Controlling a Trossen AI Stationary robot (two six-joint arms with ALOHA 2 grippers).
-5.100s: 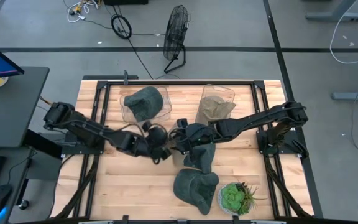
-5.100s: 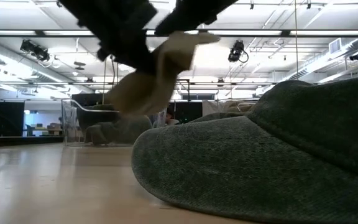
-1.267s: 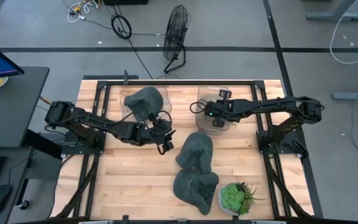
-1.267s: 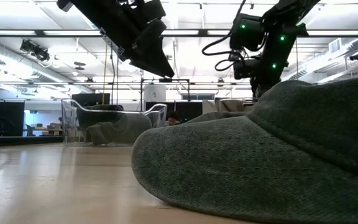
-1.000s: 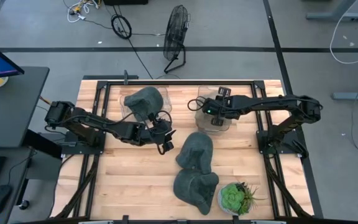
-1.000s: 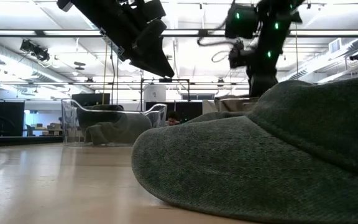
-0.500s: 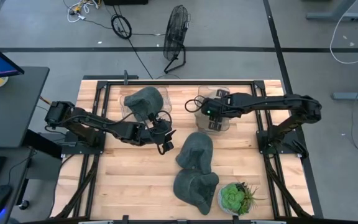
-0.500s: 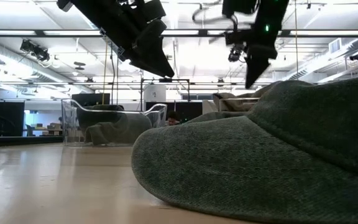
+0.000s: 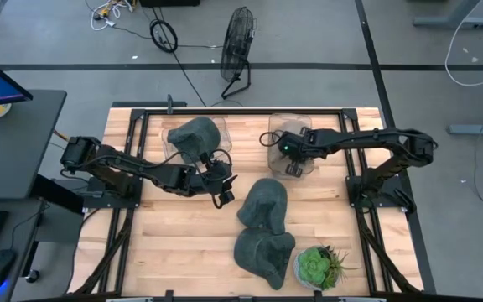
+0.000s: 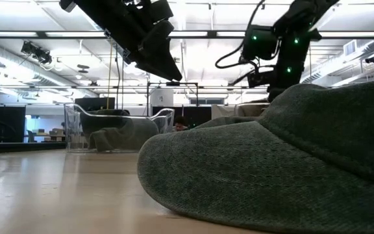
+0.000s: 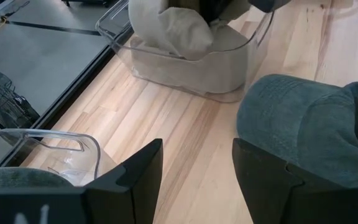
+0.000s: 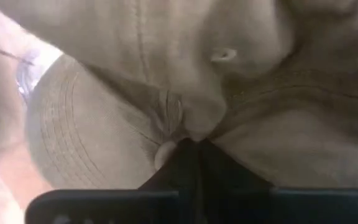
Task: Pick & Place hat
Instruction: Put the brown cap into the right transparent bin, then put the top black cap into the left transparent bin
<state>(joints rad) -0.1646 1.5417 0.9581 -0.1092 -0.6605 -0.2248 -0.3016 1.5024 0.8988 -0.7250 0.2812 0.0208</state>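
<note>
Right gripper is down in the clear bin near the bench's far edge, right of centre, fingers pinched together on the fabric of the tan hat lying inside it. Grip sits at a fold near the crown button, probably because bunched cloth gives thin fingers something to bite. Left gripper waits mid-bench with fingers spread and nothing between them, just beside a green hat and clear of the right arm's path. Second green hat lies at the near edge next to a potted succulent; a third fills the left-hand bin at the far edge. Surface is pale wood planking in a black frame. Room beyond: grey floor, floor fan, loose cables.
</note>
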